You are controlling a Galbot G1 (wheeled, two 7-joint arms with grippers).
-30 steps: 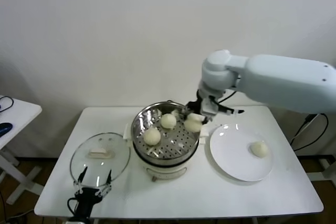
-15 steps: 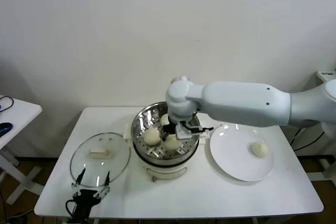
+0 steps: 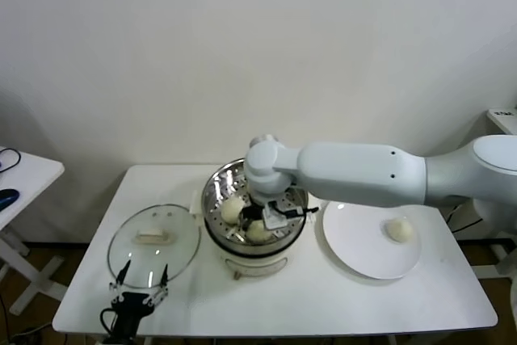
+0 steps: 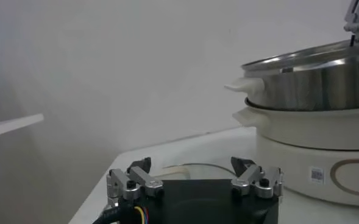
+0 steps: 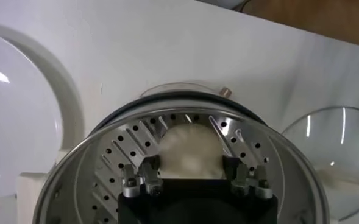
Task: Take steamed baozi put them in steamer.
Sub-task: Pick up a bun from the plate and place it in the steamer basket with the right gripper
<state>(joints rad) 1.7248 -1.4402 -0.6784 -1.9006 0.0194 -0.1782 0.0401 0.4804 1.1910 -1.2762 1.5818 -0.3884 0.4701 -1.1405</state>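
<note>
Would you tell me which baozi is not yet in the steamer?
The lone baozi on the white plate; the others sit in the steamer.
</note>
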